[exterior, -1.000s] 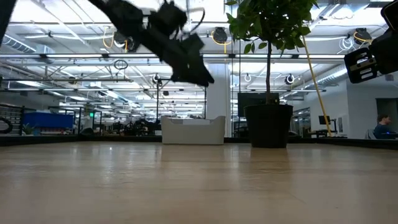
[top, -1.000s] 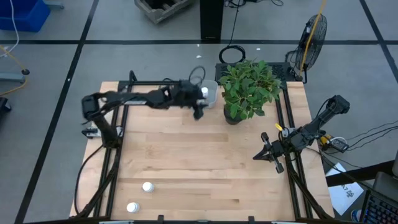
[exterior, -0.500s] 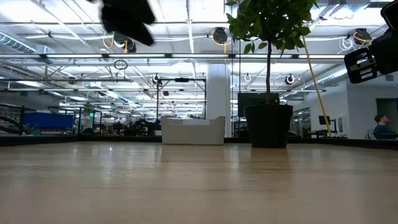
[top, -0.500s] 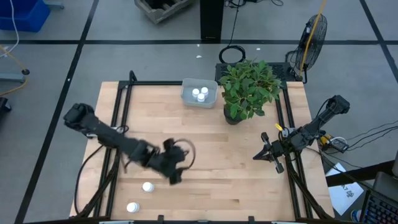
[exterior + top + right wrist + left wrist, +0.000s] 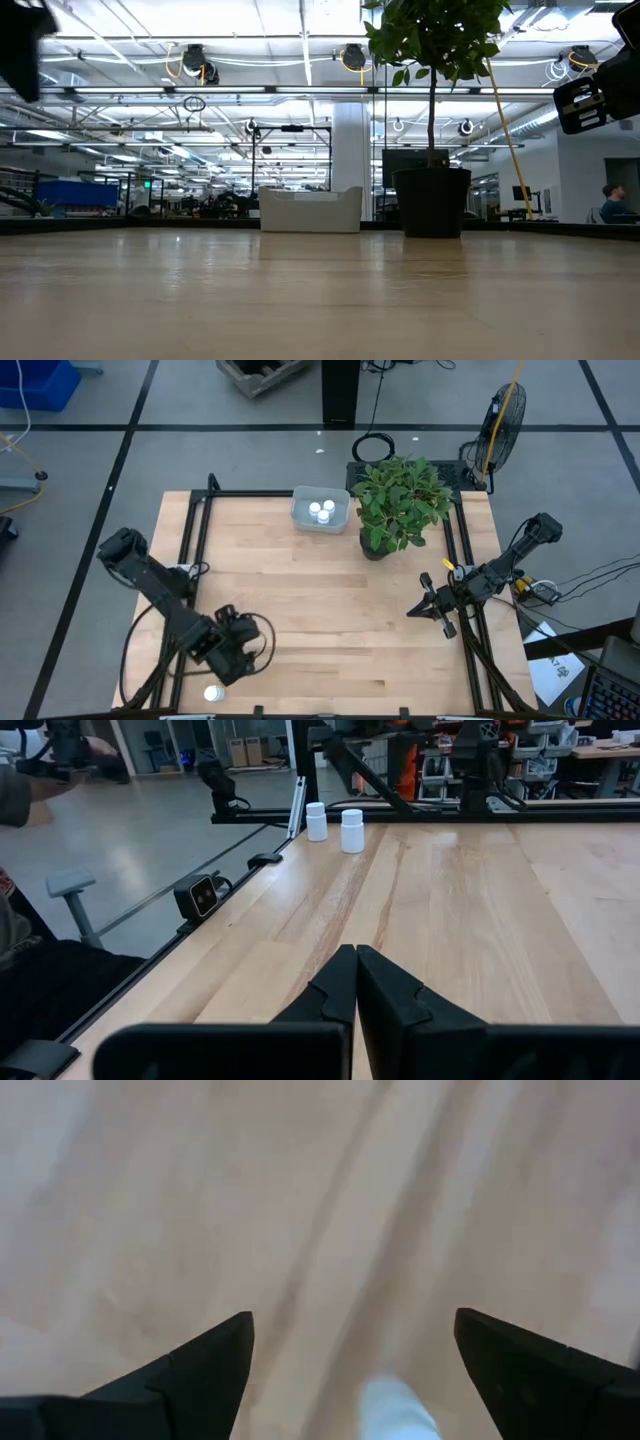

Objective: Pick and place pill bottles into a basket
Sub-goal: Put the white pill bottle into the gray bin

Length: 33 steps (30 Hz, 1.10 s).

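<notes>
My left gripper (image 5: 236, 652) hovers over the table's near-left corner, open and pointing down. One white pill bottle (image 5: 398, 1410) shows between its spread fingers, apart from both; in the high view the gripper hides it. A second pill bottle (image 5: 212, 693) stands on its base nearer the near edge. Both bottles (image 5: 316, 821) show upright in the right wrist view. The pale basket (image 5: 320, 510) sits at the far edge with a cluster of pill bottles (image 5: 319, 511) inside. My right gripper (image 5: 425, 606) waits shut above the table's right side.
A leafy potted plant (image 5: 400, 505) stands just right of the basket at the far edge. Black frame rails (image 5: 195, 550) run along the table's left and right sides. Bare wood lies between the two arms. A person's sleeve (image 5: 15, 790) shows in the room beyond the table.
My left gripper has swung from above the basket at the far edge across the table to the near-left corner and come down over one of the two standing pill bottles. My right arm has kept still.
</notes>
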Tool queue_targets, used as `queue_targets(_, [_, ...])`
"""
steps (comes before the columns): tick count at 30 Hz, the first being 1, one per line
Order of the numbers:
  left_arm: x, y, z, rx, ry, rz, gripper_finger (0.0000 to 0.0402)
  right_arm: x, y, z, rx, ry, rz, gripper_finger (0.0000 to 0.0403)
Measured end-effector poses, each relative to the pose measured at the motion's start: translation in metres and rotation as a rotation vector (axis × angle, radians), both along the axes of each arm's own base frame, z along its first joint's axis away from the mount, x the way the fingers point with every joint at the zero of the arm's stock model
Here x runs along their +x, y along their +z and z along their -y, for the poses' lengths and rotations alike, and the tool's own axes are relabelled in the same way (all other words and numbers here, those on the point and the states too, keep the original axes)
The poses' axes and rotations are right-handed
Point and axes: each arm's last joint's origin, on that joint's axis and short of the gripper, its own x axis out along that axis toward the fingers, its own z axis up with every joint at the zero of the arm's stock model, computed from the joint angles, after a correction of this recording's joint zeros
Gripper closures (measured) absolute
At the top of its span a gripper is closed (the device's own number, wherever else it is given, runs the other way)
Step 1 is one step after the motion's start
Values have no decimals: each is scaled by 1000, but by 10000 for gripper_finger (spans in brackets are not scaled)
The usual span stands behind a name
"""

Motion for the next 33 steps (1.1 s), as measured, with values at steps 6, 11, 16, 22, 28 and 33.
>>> queue_targets(6, [-22, 0, 23, -94, -6, -31, 50, 0, 0, 0, 0, 0, 0, 399])
queue_targets(11, [-40, -1, 32, -65, 22, -19, 50, 0, 0, 0, 0, 0, 0, 399])
queue_targets(16, [-45, -1, 35, -42, 45, 17, 50, 0, 0, 0, 0, 0, 0, 399])
queue_targets(22, [-46, 0, 37, -37, 54, 52, 50, 0, 0, 0, 0, 0, 0, 399])
queue_targets(28, [-49, -5, 38, -46, 79, 56, 50, 0, 0, 0, 0, 0, 0, 399])
queue_targets(33, [-55, -26, 35, -75, 107, 3, 50, 0, 0, 0, 0, 0, 0, 399])
